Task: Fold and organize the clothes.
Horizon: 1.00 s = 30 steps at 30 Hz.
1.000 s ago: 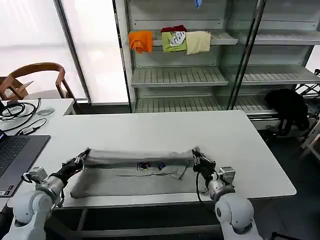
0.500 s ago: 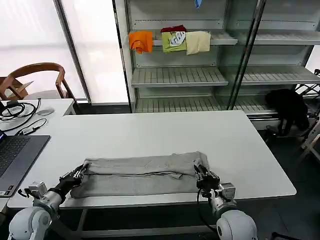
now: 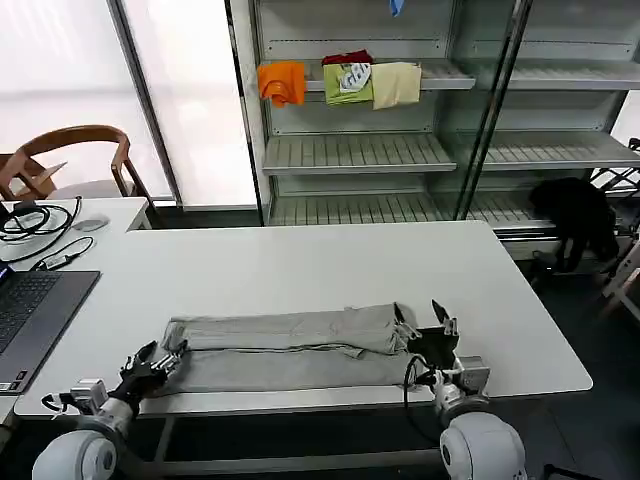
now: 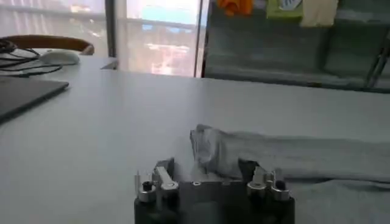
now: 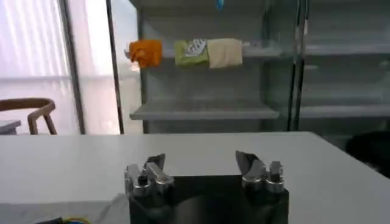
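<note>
Head view shows the grey shirt (image 3: 285, 345) lying as a long, narrow folded band along the near edge of the white table (image 3: 300, 265), its upper layer rolled over into a soft ridge with a loose flap near the middle. The left gripper (image 3: 150, 365) sits low at the band's left end, fingers apart and just beside the cloth; from the left wrist view the bunched end of the shirt (image 4: 210, 152) rises right in front of those spread fingers. The right gripper (image 3: 428, 328) is raised at the band's right end, fingers apart and holding nothing. A laptop (image 3: 30, 310) and cables (image 3: 35, 222) lie to the left, with a wooden chair (image 3: 70, 155) behind. On the shelving (image 3: 350, 150) beyond hang orange (image 3: 281, 82), green (image 3: 348, 83) and cream (image 3: 397, 84) folded garments; a black bundle (image 3: 575, 215) sits far right. No writing is legible.
</note>
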### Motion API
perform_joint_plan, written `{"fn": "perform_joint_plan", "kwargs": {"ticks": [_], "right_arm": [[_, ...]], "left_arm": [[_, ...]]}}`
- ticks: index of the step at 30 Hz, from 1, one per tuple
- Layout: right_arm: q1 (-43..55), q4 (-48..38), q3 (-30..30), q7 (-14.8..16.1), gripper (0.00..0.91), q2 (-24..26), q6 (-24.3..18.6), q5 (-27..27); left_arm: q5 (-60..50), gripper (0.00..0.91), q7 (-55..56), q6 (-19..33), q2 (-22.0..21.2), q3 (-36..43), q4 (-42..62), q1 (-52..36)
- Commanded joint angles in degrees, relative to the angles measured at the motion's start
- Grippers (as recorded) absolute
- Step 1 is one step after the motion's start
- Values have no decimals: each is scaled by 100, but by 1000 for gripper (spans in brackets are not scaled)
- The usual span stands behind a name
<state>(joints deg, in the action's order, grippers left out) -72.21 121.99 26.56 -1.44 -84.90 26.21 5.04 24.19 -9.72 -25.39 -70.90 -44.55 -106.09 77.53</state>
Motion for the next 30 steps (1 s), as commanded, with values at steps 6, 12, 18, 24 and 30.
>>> {"fn": "perform_joint_plan", "kwargs": {"ticks": [6,12,18,24,30], "right_arm": [[151,0,28,-72,907,-25,-186,-92],[156,-62,88,-46,907,0,-179,-90],[184,-78,83,-34,907,0,-169,-104],[225,-165,87,-31,907,5,-173,-107],[266,-253,63,20,907,40,-188,-108]], "left_arm": [[-263,10,265,58,-137,202,-25,59],[-269,0,293,111,-180,257,-40,54],[-343,0,246,285,-244,251,19,15],[-698,0,-253,457,-23,-413,-30,38],[-859,0,-780,473,1380,-1597,468,-391]]}}
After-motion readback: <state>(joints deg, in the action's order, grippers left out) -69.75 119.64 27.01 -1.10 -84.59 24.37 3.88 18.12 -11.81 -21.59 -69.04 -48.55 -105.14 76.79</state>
